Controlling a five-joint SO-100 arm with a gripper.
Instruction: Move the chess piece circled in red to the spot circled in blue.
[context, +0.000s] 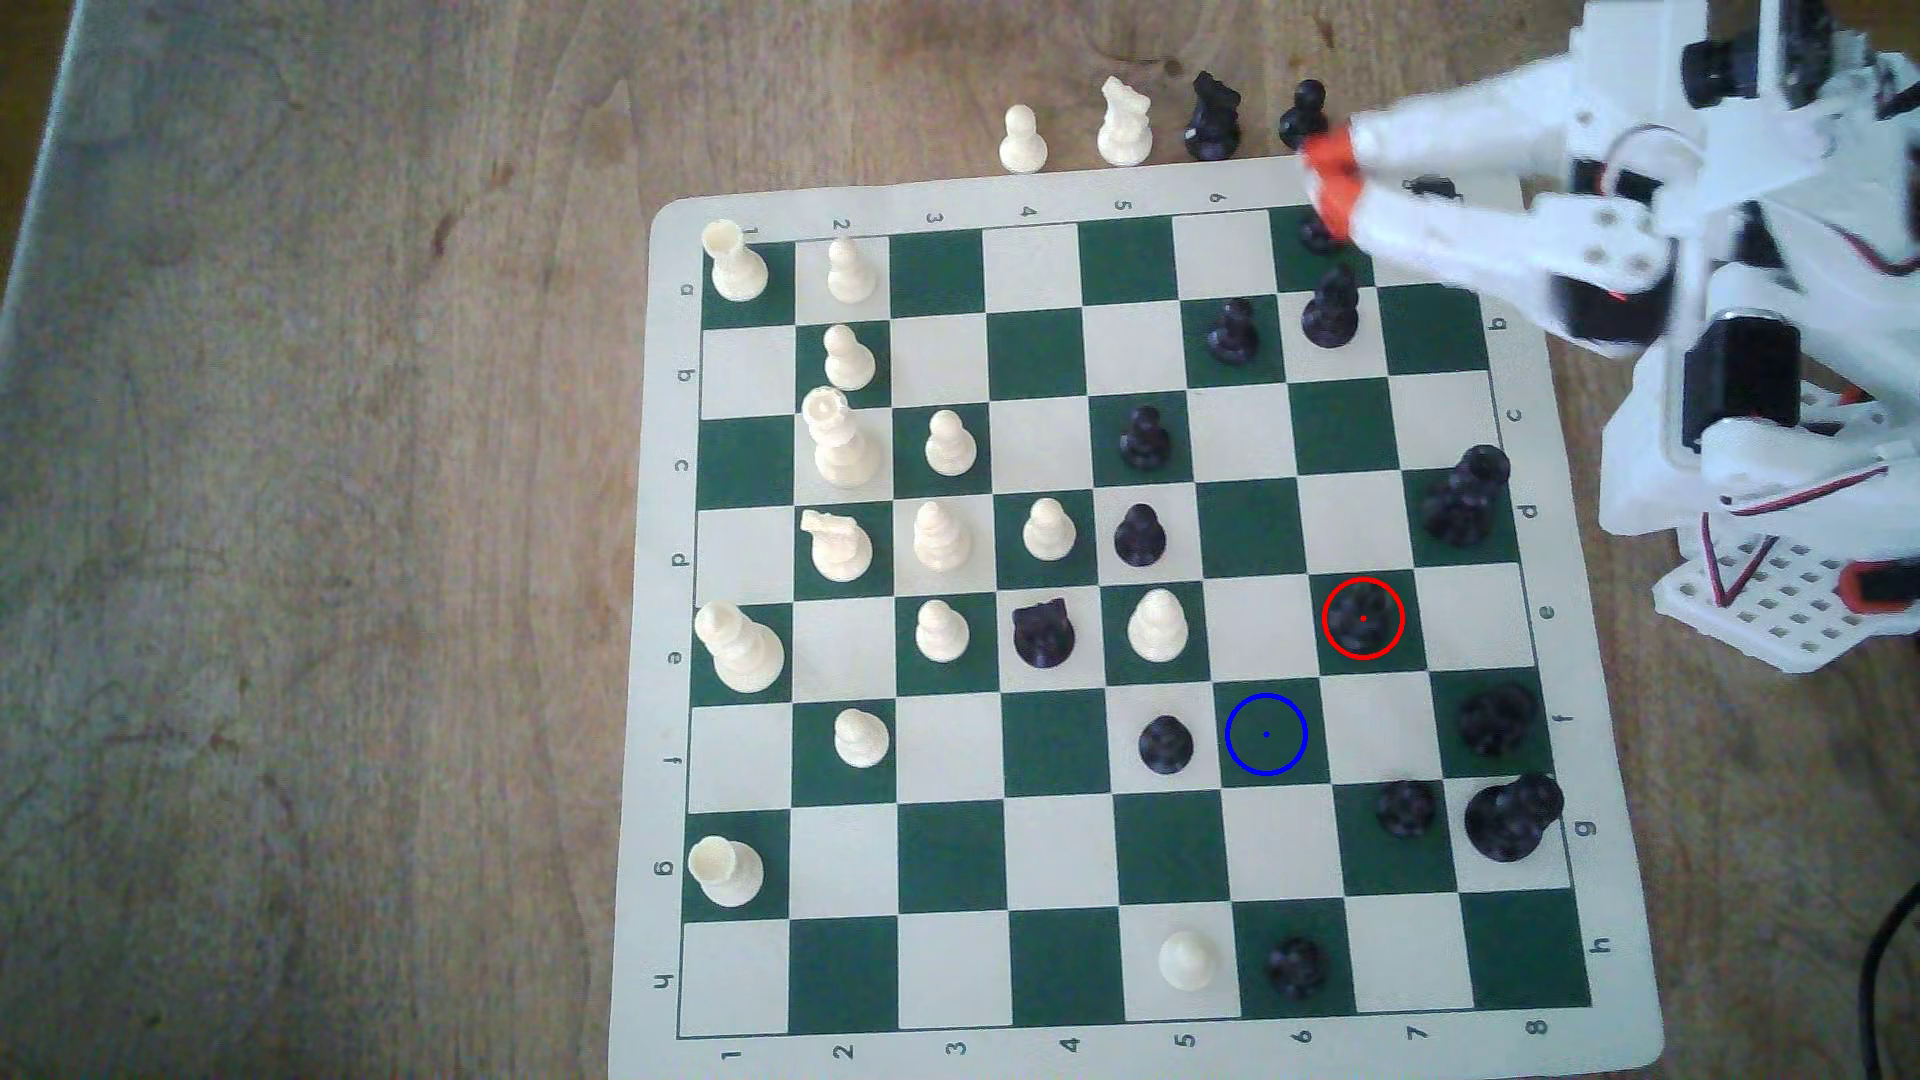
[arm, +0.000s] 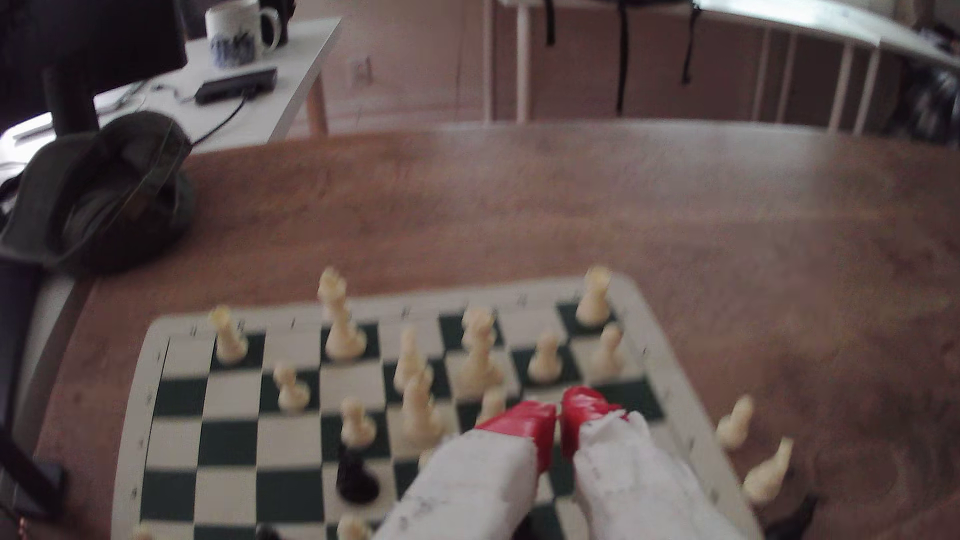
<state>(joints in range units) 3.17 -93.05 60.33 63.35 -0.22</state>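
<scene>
While the gripper (context: 1327, 179) hangs with its red tips pressed together and empty over the board's upper right corner in the exterior view, the chess piece (context: 1362, 619) stands right of centre, diagonally above-right of the spot (context: 1265, 734).

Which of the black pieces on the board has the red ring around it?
The black bishop on row e, column 7, on a green square, diagonally up and to the exterior view's right of the blue-ringed square. No other piece is ringed.
</scene>
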